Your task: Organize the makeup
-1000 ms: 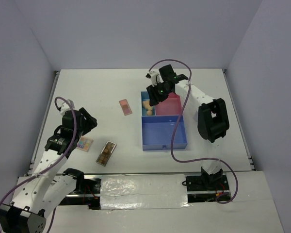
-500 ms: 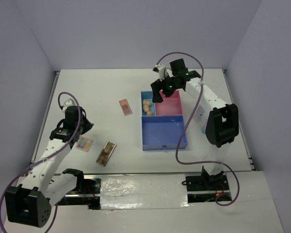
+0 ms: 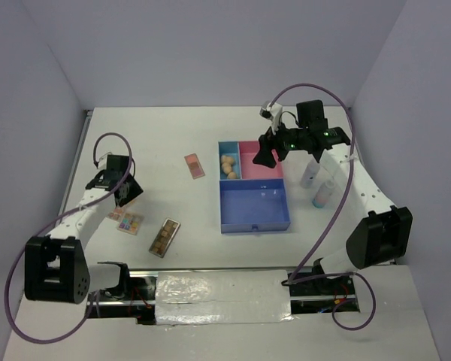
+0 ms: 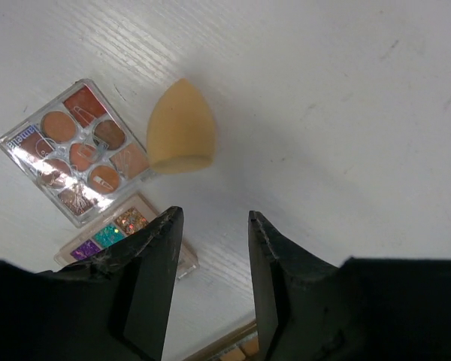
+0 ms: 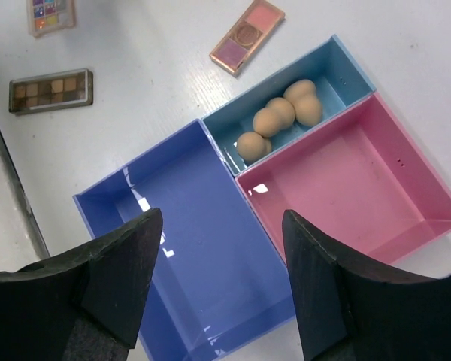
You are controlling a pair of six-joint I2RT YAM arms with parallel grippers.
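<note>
1. The left pincer (image 4: 214, 218) is hovering low over the surface (image 4: 346, 90), its jaws parted narrowly and holding nothing.
2. The loose sponge (image 4: 180, 131) is lying just ahead of the tips, pointed end away, right beside a clear palette (image 4: 75, 150).
3. The step in hand is probably picking up that sponge. The jaws are looking barely wider than it, so opening them further first should help.
4. Centring over the fat middle and coming straight down should avoid catching the palette's edge. The sponge is probably soft, so a gentle squeeze should do.
5. The right pincer (image 5: 222, 226) is hanging wide open and empty above the tray (image 5: 218, 147).
6. Three sponges (image 5: 278, 116) are sitting in its light-blue compartment (image 5: 338, 71), likely where this one belongs.
</note>
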